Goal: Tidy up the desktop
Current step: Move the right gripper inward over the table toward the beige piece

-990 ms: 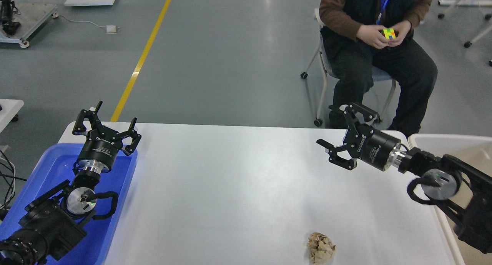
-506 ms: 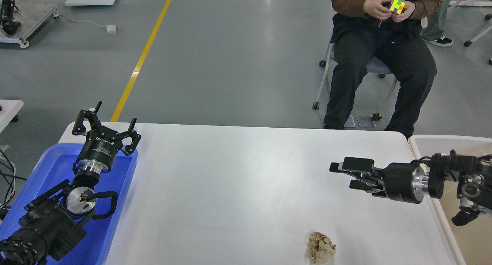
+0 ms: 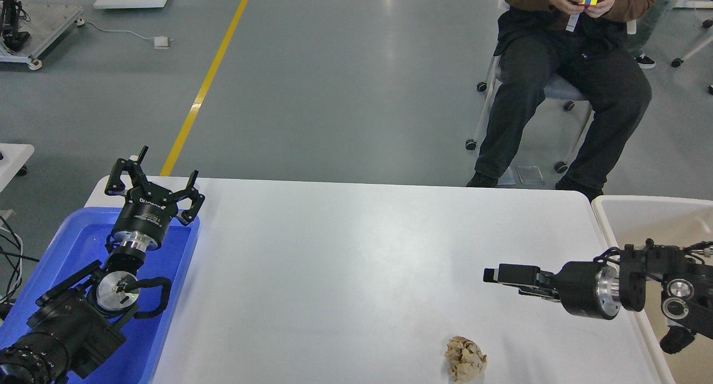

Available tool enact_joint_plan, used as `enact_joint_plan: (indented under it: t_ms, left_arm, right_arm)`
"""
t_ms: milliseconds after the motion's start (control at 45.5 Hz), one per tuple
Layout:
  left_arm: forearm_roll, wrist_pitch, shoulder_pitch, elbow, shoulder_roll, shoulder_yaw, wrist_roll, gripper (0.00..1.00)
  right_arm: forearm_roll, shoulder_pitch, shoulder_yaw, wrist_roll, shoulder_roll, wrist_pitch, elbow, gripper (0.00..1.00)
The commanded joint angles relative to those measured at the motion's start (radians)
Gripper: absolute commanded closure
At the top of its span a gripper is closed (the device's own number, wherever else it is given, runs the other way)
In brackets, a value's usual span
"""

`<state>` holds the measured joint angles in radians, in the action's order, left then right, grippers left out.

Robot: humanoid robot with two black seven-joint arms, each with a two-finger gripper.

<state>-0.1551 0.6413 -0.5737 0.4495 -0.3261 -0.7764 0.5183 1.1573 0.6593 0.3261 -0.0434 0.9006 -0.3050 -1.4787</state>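
Observation:
The white desktop (image 3: 345, 261) fills the middle of the head view. A crumpled brown paper ball (image 3: 465, 359) lies on it near the front edge, right of centre. My right gripper (image 3: 497, 277) points left, low over the desktop, above and a little right of the ball and apart from it; its fingers look slightly apart and hold nothing. My left gripper (image 3: 153, 178) is open and empty, raised over the far end of the blue tray (image 3: 72, 244).
An off-white bin (image 3: 646, 214) stands against the desktop's right edge, under my right arm. A person (image 3: 562, 77) sits on a wheeled chair beyond the far right edge, holding a coloured cube. A yellow floor line (image 3: 206, 86) runs away behind the table.
My right gripper has swung down and forward from the far right of the desktop, turned side-on, and now hangs lower, nearer the paper ball. The person's chair rolled back. The left arm is still.

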Motion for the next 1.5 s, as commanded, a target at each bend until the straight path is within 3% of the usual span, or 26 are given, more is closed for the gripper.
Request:
enact_joint_plan:
  t_ms: [0,242,462,726,968,1144,1474]
  left_arm:
    - [0.0,0.0,-0.002,0.0,-0.001,0.0,0.0,0.0]
    - [0.0,0.0,-0.002,0.0,-0.001,0.0,0.0,0.0]
    - [0.0,0.0,-0.002,0.0,-0.001,0.0,0.0,0.0]
    - [0.0,0.0,-0.002,0.0,0.001,0.0,0.0,0.0]
    - [0.0,0.0,-0.002,0.0,-0.001,0.0,0.0,0.0]
    - [0.0,0.0,-0.002,0.0,0.001,0.0,0.0,0.0]
    - [0.0,0.0,-0.002,0.0,0.001,0.0,0.0,0.0]
  right_arm:
    - [0.016,0.124,-0.165,0.034,0.101,-0.028,-0.061,0.0]
    - [0.019,0.307,-0.479,0.039,0.121,-0.04,-0.057,0.0]
    - [-0.01,0.332,-0.507,0.05,0.081,-0.042,-0.041,0.0]
    - [-0.304,0.47,-0.532,0.109,0.061,-0.078,-0.095,0.0]
    - [-0.468,0.736,-0.668,0.137,-0.001,-0.068,-0.117,0.0]
    - [-0.504,0.847,-0.749,0.172,-0.089,-0.059,-0.101,0.0]
    - [-0.512,0.931,-0.884,0.174,-0.135,-0.039,-0.057,0.0]
